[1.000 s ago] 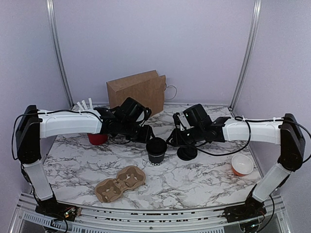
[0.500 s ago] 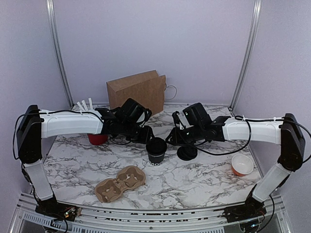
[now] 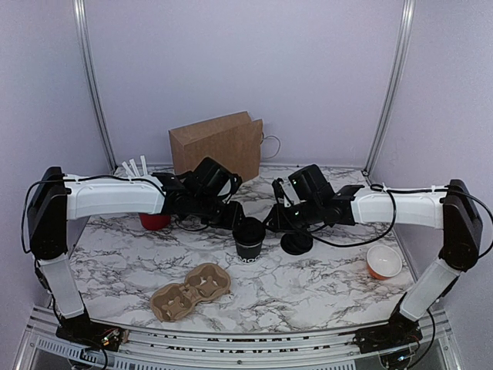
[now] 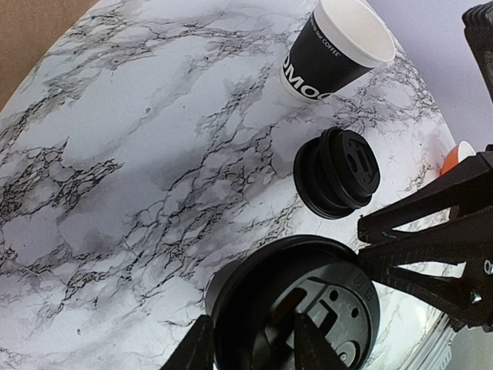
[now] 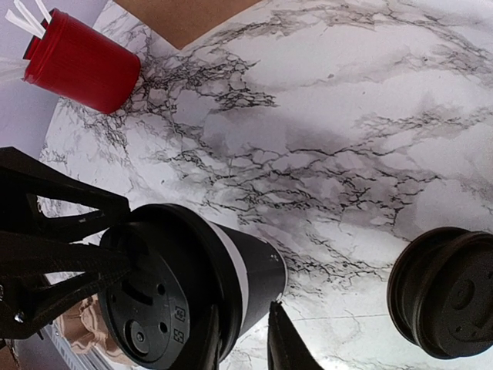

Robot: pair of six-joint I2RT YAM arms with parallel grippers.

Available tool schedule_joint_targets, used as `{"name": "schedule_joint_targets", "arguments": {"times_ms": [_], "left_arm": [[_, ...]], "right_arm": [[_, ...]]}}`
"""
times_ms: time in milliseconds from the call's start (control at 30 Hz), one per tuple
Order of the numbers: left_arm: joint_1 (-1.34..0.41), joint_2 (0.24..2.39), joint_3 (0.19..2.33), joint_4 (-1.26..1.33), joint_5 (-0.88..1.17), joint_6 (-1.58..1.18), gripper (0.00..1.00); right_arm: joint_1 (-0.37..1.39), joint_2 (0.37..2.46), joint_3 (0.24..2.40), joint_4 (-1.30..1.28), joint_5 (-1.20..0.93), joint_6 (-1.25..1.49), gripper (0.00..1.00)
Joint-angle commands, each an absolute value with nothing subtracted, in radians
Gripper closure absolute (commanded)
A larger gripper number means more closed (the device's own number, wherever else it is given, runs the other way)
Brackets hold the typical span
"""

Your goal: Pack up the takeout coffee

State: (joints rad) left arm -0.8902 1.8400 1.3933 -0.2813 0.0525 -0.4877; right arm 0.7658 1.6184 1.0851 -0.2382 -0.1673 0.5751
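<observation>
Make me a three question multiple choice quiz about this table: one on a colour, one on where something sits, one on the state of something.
1. What colour is the cup of white sticks?
A blue
B red
C green

2. Where are the spare black lids?
A on the table beside the takeout coffee
B on top of the cup of white sticks
C stacked on the takeout coffee

3. The takeout coffee is:
A lying on its side
B upright without a lid
C upright with its lid on

Answers:
1 B, its wall is plainly red in the right wrist view.
2 A, they rest on the marble with a gap between them and the cup.
3 C, a black lid covers its mouth and it stands on its base.
</observation>
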Motion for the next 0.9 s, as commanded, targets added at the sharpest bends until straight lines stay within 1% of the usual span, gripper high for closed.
{"name": "schedule_joint_targets", "arguments": {"times_ms": [0,200,500,867], "left_arm": [[-0.894,1.866,1.377,-0.282,0.061,-0.476,0.66],[-0.896,1.866,1.374,-0.276,0.065,-0.476,0.66],[-0.908,1.868,1.347,-0.255,0.072,-0.477,0.67],[-0.908,1.865,1.278,-0.219,0.078,-0.495,0.68]], "right_arm": [[0.776,1.633,1.094,-0.215,-0.181,0.574,0.81],[0.786,1.630,1.085,-0.224,-0.182,0.578,0.84],[0.824,1.602,1.015,-0.219,-0.174,0.617,0.88],[0.883,1.613,0.947,-0.187,-0.176,0.681,0.89]]}}
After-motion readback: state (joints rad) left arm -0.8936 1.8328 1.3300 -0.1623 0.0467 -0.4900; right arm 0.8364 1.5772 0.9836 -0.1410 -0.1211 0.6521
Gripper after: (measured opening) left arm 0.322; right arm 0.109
